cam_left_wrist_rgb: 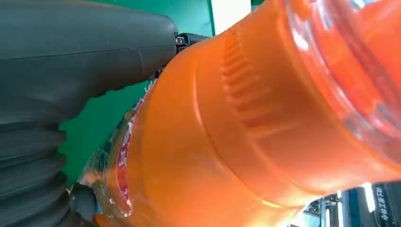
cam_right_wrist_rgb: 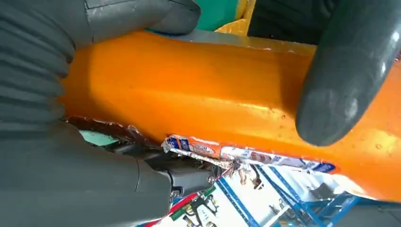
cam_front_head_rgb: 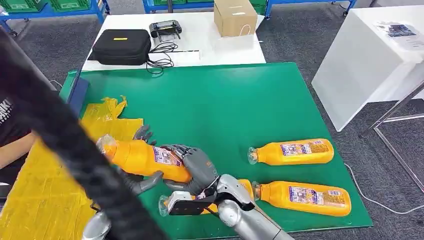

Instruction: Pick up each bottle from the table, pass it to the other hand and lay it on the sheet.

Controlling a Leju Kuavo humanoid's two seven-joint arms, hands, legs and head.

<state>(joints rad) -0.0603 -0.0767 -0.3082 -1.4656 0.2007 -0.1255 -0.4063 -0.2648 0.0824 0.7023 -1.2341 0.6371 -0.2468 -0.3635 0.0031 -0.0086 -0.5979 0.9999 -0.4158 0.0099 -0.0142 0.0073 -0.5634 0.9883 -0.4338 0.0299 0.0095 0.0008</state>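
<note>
An orange bottle (cam_front_head_rgb: 142,157) hangs above the green mat (cam_front_head_rgb: 225,105), near the edge of the yellow sheet (cam_front_head_rgb: 45,190). My right hand (cam_front_head_rgb: 197,169) grips its labelled base end, and my left hand (cam_front_head_rgb: 142,175) wraps its fingers over and its thumb under the neck end. In the left wrist view the bottle (cam_left_wrist_rgb: 246,142) lies against my thumb (cam_left_wrist_rgb: 85,52). The right wrist view has the bottle (cam_right_wrist_rgb: 198,94) clasped between grey fingers (cam_right_wrist_rgb: 350,75). Two more bottles (cam_front_head_rgb: 292,152) (cam_front_head_rgb: 302,198) lie on the mat at the right. A third (cam_front_head_rgb: 167,204) is partly hidden under my right arm.
A black bar (cam_front_head_rgb: 65,145) crosses the left foreground and hides part of the sheet. A person's arm (cam_front_head_rgb: 12,147) rests at the left edge. Behind the mat a white table holds a black case (cam_front_head_rgb: 121,46), a controller (cam_front_head_rgb: 165,30) and a cardboard box (cam_front_head_rgb: 235,17). A white stand (cam_front_head_rgb: 370,65) is at the right.
</note>
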